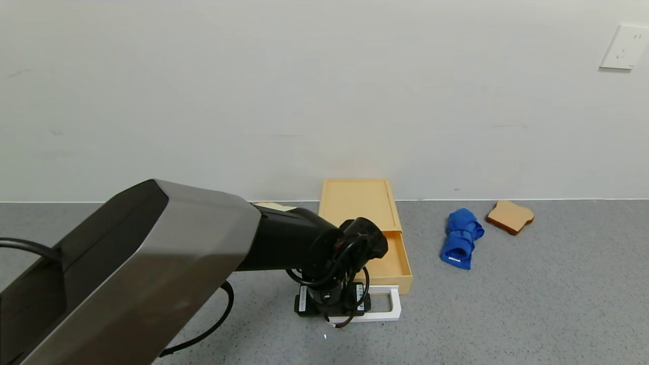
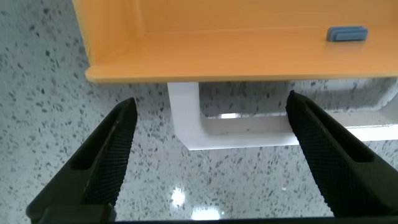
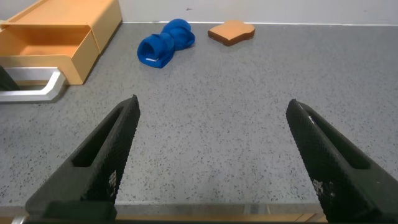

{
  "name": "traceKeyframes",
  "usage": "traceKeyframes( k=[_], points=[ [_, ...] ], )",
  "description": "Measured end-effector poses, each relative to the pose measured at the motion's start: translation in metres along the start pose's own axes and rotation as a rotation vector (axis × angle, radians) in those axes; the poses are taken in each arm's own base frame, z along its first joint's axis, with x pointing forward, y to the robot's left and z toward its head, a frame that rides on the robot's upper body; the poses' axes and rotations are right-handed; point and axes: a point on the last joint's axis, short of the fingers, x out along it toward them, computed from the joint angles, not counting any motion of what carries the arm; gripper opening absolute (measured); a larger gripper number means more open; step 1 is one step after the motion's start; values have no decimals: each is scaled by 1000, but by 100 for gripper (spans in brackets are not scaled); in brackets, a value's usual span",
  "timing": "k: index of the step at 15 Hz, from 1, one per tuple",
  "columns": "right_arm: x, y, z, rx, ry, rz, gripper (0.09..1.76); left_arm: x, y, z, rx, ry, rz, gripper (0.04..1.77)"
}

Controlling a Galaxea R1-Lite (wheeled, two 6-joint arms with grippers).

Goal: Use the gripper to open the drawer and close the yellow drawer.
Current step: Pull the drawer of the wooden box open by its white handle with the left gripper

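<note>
The yellow drawer (image 1: 394,258) stands pulled partly out of its flat matching case (image 1: 355,200) by the wall. Its white loop handle (image 1: 389,304) points toward me. My left gripper (image 1: 332,309) hangs over the handle's left end. In the left wrist view the gripper (image 2: 210,102) is open, with its fingers (image 2: 106,162) wide on either side of the handle's corner (image 2: 236,127) and the right one inside the loop. The drawer's front wall (image 2: 236,73) lies just beyond. My right gripper (image 3: 211,102) is open and empty over bare table, off to the drawer's right.
A rolled blue cloth (image 1: 461,238) and a bread slice (image 1: 509,217) lie right of the drawer. A small blue piece (image 2: 347,34) sits inside the drawer. The wall runs right behind the case. A socket (image 1: 623,46) is on the wall.
</note>
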Motion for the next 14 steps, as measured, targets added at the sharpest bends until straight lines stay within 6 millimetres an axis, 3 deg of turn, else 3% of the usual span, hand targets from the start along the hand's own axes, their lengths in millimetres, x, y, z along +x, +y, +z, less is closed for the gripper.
traceKeyframes(
  k=[7, 14],
  points=[
    [0, 0, 0, 0, 0, 0, 173, -8, 0, -19, 11, 40, 9, 172],
    [0, 0, 0, 0, 0, 0, 173, -17, 1, -16, -11, 5, -8, 172]
  ],
)
